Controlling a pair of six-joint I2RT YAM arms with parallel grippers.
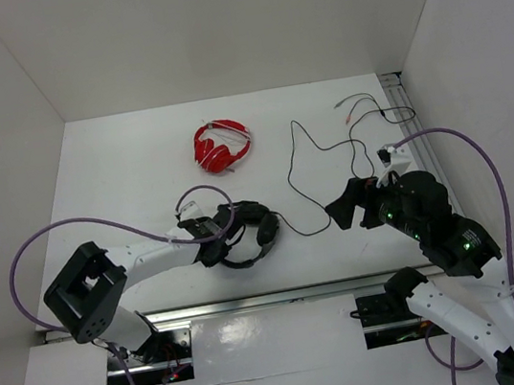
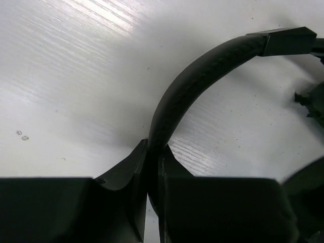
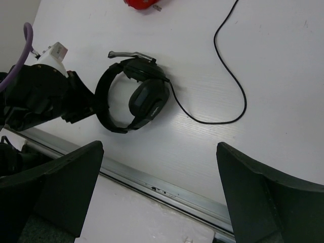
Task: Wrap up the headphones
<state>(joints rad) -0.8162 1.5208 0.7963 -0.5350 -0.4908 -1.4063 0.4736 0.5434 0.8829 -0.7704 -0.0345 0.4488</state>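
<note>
The black headphones (image 1: 249, 234) lie flat on the white table, near its front edge. My left gripper (image 1: 216, 230) is shut on their headband (image 2: 202, 66), which arcs up and to the right from between the fingers (image 2: 126, 167). Their thin black cable (image 1: 303, 161) snakes loosely to the right and back, ending near the far right corner. My right gripper (image 1: 341, 207) hovers open to the right of the headphones with nothing between its fingers. In the right wrist view the headphones (image 3: 147, 98) and a loop of cable (image 3: 238, 86) lie ahead of the open right gripper (image 3: 158, 147).
Smaller red headphones (image 1: 222, 145) sit further back at the middle of the table. A metal rail (image 1: 282, 296) runs along the front edge, another rail (image 1: 404, 107) along the right side. White walls close in the left, back and right.
</note>
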